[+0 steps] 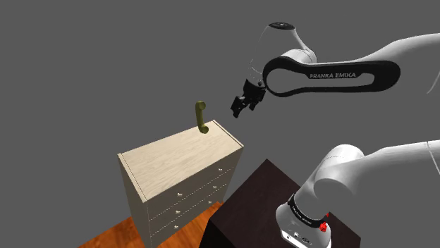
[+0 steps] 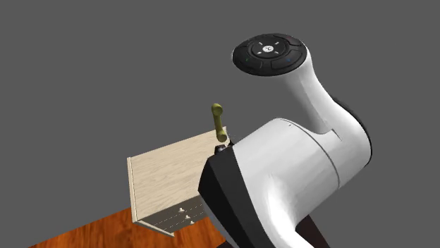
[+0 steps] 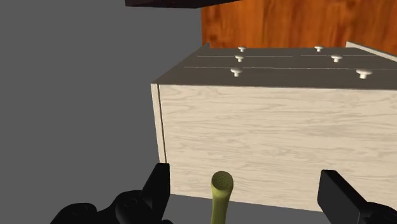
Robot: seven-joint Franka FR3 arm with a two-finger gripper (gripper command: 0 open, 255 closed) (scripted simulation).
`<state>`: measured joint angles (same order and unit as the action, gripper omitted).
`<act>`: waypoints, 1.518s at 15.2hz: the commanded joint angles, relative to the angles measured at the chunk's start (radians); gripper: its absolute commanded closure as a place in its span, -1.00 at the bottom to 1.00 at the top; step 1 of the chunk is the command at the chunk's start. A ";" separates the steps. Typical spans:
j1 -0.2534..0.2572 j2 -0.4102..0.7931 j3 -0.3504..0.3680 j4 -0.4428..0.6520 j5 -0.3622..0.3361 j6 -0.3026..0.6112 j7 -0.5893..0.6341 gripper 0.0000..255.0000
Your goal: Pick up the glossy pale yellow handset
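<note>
Two empty jaws gape wide, aligned to straddle the olive-yellow handset (image 1: 199,118) standing upright near mid-frame on a dresser (image 1: 180,158).

A pale wooden chest of drawers (image 1: 180,155) with small round knobs (image 3: 236,72) is being shown standing on a reddish-brown wooden floor (image 1: 113,236). It is being surrounded by a plain grey background (image 1: 84,63).

**Handset Beyond Spread Fingers**

The end effector (image 3: 245,177) is holding its black fingers (image 3: 159,188) wide apart. The olive-yellow handset (image 3: 221,191) is sitting beyond them, touching neither. Behind it, a pale wooden dresser (image 3: 286,133) is showing its knobbed drawers (image 3: 238,72), with reddish wood floor (image 3: 286,22) beyond.
</note>
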<state>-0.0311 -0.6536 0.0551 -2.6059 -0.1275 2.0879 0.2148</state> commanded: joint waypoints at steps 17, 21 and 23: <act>-0.207 0.692 0.035 0.126 -0.442 0.831 0.383 -1.00; -0.170 0.863 -0.050 0.264 -0.688 0.922 0.607 -1.00; -0.126 0.946 -0.113 0.342 -0.782 0.963 0.704 -1.00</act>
<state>-0.1720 0.2516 -0.0381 -2.3087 -0.8709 3.0361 0.8765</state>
